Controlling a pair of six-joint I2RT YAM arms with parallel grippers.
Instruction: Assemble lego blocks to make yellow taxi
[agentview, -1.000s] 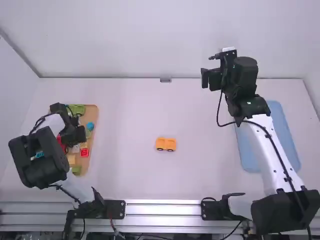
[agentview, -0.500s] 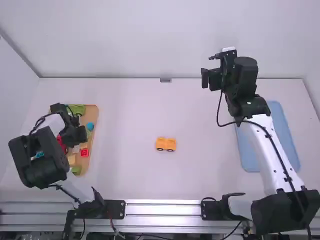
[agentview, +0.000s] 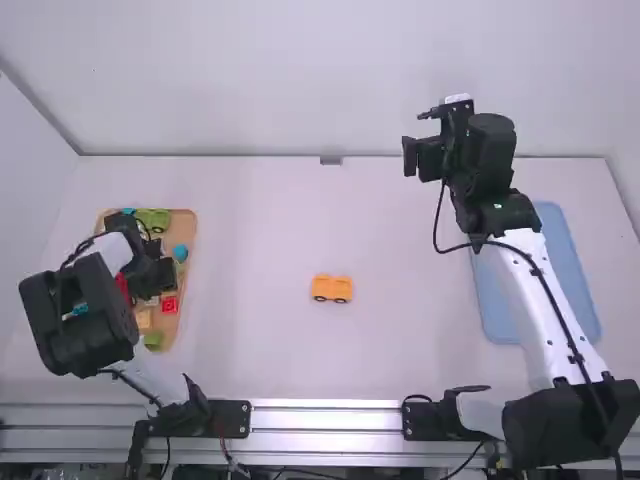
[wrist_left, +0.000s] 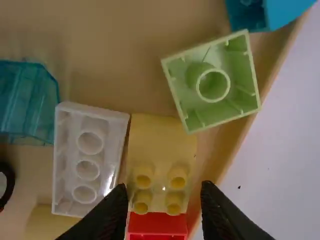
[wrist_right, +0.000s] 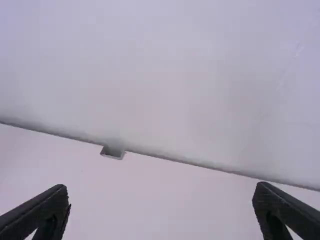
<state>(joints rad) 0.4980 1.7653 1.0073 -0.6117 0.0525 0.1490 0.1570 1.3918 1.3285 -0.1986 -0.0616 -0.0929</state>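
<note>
Step looks like picking the next taxi piece: left tool (wrist_left: 162, 202), fingers apart, has the yellow block (wrist_left: 160, 135) between them in the tray (agentview: 183, 225), beside the white block (wrist_left: 87, 160). Next move probably needs a straight squeeze and lift, then over to the yellow car base (agentview: 332, 288) mid-bench (agentview: 400, 340) (right tool (wrist_right: 161, 195) spread wide, nothing in it).

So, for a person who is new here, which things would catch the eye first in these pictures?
Probably the small orange car near the middle of the white table, standing apart. Next, the wooden tray of colourful blocks at the left, with the open left gripper over it; the pale blue tray lies at the right.
</note>
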